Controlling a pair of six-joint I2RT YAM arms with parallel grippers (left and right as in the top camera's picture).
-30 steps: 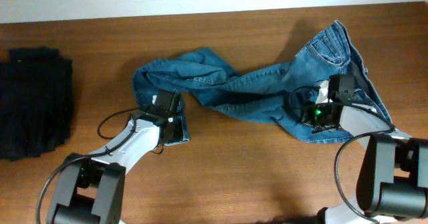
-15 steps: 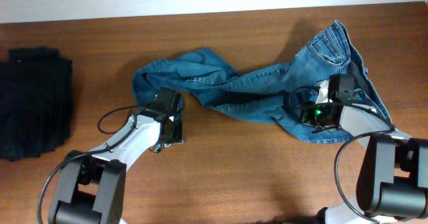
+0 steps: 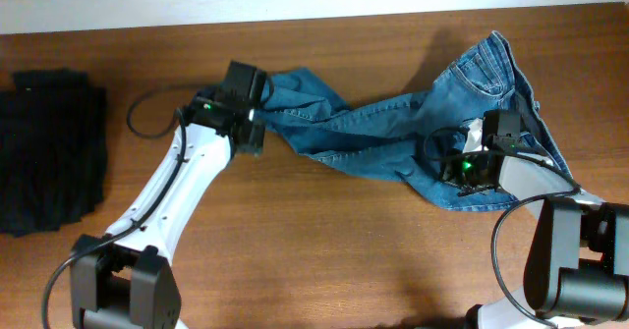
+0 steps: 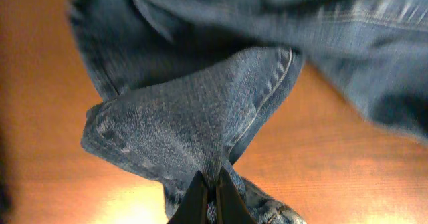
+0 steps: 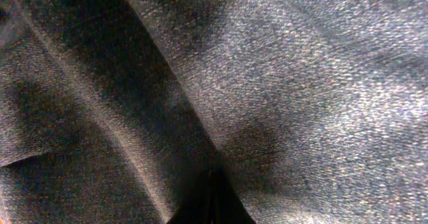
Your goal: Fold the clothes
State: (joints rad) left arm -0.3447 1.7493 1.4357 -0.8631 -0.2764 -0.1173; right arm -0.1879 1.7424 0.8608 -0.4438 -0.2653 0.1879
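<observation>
The blue denim jeans (image 3: 393,133) lie crumpled across the middle and right of the table, with the waistband and pockets at the far right. My left gripper (image 3: 248,125) is shut on the end of a jeans leg and holds it raised above the left part of the jeans. In the left wrist view the fingers (image 4: 210,187) pinch a hanging fold of denim (image 4: 194,117) over the wood. My right gripper (image 3: 470,168) sits low on the jeans near the seat. In the right wrist view its fingers (image 5: 210,200) are closed in the denim (image 5: 301,83).
A black folded garment pile (image 3: 49,152) lies at the left edge of the wooden table (image 3: 324,250). Cables loop beside both arms. A white wall runs along the far edge.
My left gripper has carried the leg end from the front of the table up and back toward the far side, over the jeans' left part. The right arm has not moved.
</observation>
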